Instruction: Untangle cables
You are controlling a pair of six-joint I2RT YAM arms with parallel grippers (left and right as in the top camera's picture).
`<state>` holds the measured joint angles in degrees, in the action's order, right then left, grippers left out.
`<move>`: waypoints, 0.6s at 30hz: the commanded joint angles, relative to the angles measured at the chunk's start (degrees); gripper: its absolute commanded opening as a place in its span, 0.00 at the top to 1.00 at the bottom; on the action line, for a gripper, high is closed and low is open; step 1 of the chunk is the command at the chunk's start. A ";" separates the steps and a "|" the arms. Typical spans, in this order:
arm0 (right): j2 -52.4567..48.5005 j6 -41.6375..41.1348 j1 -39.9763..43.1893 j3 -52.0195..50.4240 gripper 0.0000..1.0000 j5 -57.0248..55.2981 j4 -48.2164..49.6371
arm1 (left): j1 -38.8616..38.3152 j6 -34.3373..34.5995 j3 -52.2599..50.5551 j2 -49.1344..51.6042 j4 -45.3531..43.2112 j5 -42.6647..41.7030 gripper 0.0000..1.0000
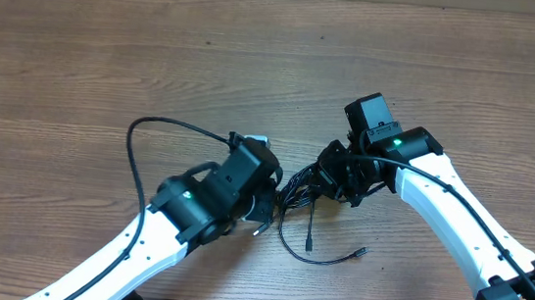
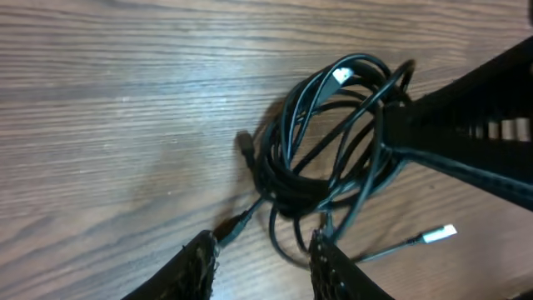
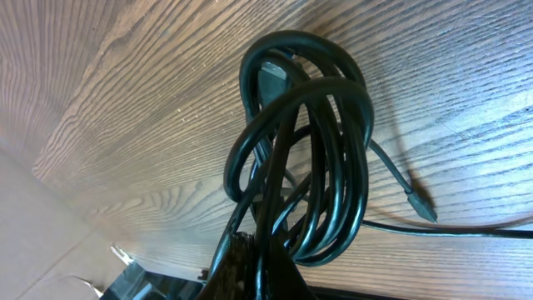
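My right gripper [image 3: 246, 263] is clenched on the thin black flexible cables [image 2: 283, 190], gripping the bundle at one side of a knotted coil. My left gripper [image 2: 262, 250] stands parted and grasps nothing. It sits just beside the coil, with a black plug end [image 2: 226, 227] close to one finger.

The coil hangs over the brown wood-grain table [image 1: 110, 46]; contact with it cannot be confirmed.

Finding: a silver-tipped plug end [image 2: 439, 234] trails free, but the main loops are wound together.

Judgement: early stage, with most of the separation outstanding.

Left claw [image 2: 265, 265] parted, right claw [image 3: 247, 265] clamped.
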<state>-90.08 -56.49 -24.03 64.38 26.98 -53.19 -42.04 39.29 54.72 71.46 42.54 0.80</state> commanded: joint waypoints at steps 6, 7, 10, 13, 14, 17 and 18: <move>1.25 0.68 0.04 0.94 0.96 0.96 0.11 | -1.27 -2.34 -3.96 5.03 -9.42 -10.01 0.61; 1.25 0.68 0.04 0.94 0.96 0.98 0.11 | -1.27 -2.47 -3.96 5.31 -9.73 -10.03 0.59; 1.25 0.68 0.04 0.94 0.96 0.98 -0.07 | -1.27 -2.47 -3.96 6.49 -9.88 -8.68 0.57; 1.25 0.92 0.04 0.94 0.96 0.98 -0.13 | -1.27 -2.45 -3.96 8.26 -9.90 -8.13 0.60; 1.25 0.90 0.04 0.94 0.96 0.98 -0.17 | -1.27 -2.40 -3.96 8.85 -9.94 -8.13 0.62; 1.25 0.90 0.04 0.94 0.96 0.98 -0.15 | -1.29 -1.92 -3.96 11.17 -10.25 -8.31 0.70; 1.25 0.90 0.04 0.94 0.96 0.98 -0.15 | -1.29 -1.57 -3.96 11.85 -10.38 -8.31 0.72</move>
<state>-90.08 -56.10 -24.03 64.38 27.05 -53.47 -42.78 38.37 51.00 81.01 32.56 -6.92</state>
